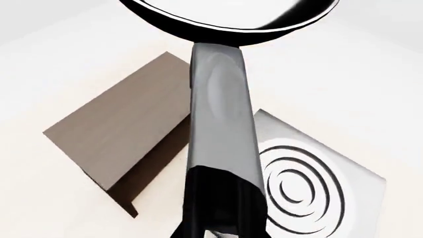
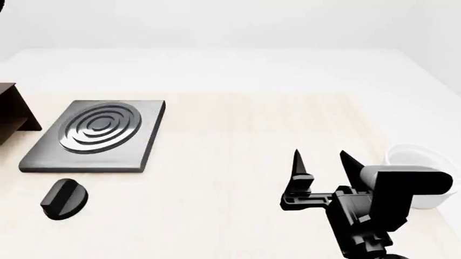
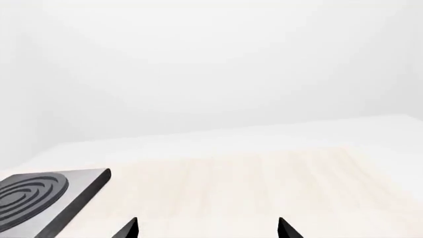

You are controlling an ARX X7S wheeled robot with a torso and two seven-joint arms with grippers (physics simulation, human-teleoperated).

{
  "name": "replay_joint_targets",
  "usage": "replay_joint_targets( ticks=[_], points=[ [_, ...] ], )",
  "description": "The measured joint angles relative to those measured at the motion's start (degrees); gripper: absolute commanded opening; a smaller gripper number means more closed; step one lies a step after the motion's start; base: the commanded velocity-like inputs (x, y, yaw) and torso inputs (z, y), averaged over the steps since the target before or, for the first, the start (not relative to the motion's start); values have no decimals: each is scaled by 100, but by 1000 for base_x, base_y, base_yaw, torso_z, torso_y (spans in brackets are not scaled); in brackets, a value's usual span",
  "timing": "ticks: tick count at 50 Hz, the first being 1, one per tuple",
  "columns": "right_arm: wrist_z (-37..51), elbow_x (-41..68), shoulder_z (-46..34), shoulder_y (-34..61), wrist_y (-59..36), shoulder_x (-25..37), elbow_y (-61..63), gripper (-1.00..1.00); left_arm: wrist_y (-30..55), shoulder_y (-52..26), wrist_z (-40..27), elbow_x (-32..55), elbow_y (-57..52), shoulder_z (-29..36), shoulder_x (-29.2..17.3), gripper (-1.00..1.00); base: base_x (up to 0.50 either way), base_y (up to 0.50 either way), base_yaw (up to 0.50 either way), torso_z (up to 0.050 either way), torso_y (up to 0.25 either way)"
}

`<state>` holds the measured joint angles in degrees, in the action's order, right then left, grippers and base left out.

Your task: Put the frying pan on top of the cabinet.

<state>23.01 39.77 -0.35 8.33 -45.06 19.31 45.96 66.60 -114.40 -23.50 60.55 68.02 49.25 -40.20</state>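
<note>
In the left wrist view, the frying pan (image 1: 225, 35) is held up in the air, its long grey handle (image 1: 221, 114) running back into my left gripper (image 1: 221, 220), which is shut on the handle's end. Below it lies the dark brown cabinet (image 1: 119, 134), to one side of the handle. In the head view only a corner of the cabinet (image 2: 11, 116) shows at the far left edge. The pan and my left gripper are out of the head view. My right gripper (image 2: 320, 162) is open and empty, low over the table at the front right.
The grey square hotplate with rings (image 2: 97, 135) lies right of the cabinet; it also shows in the left wrist view (image 1: 304, 178) and the right wrist view (image 3: 39, 196). A small black knob-like object (image 2: 63, 198) lies before it. A white bowl (image 2: 418, 162) stands behind my right gripper.
</note>
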Motion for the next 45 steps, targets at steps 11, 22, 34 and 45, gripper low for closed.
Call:
replay_joint_targets(
  ticks=[11,22,34,45],
  points=[
    [19,-8,-66,3,23,8,-26,100,-145,15,-481,-103,319,-151,-350,-100,0,0,0,1,1],
    [39,-11,-115,-10,50,21,-42,100,-200,150,-776,-32,354,-388,-527,-100,0,0,0,0,1],
    [66,-6,-145,-24,78,43,-51,100,-222,358,-1004,144,176,-655,-679,-100,1,0,0,1,-207],
    [88,2,-180,-20,98,58,-69,100,-294,466,-1021,344,158,-820,-710,-100,0,0,0,0,-40]
  ],
)
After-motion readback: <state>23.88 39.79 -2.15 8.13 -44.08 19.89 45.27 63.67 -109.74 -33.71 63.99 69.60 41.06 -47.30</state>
